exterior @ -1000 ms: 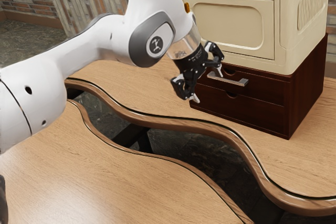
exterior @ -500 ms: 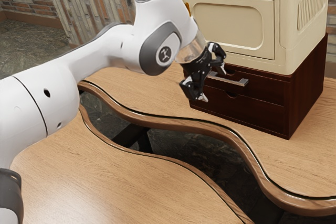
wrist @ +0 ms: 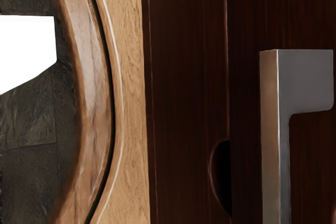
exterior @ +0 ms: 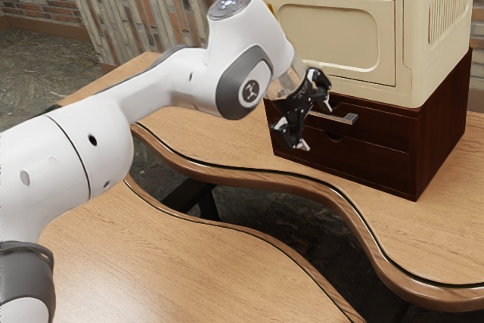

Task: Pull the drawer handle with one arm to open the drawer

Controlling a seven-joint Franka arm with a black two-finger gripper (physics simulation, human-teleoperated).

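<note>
Reaching in from the exterior view's left, up along the forearm (exterior: 162,81) to a bent wrist (exterior: 253,85), then slanting down toward the dark wooden cabinet (exterior: 442,130) on the counter (exterior: 227,141). Holding the tool (exterior: 314,124) tilted in front of the cabinet, with fingers spread apart, one higher than the other. Near the silver handle (exterior: 344,118) of the shut upper drawer (exterior: 386,115); cannot tell whether touching.
</note>
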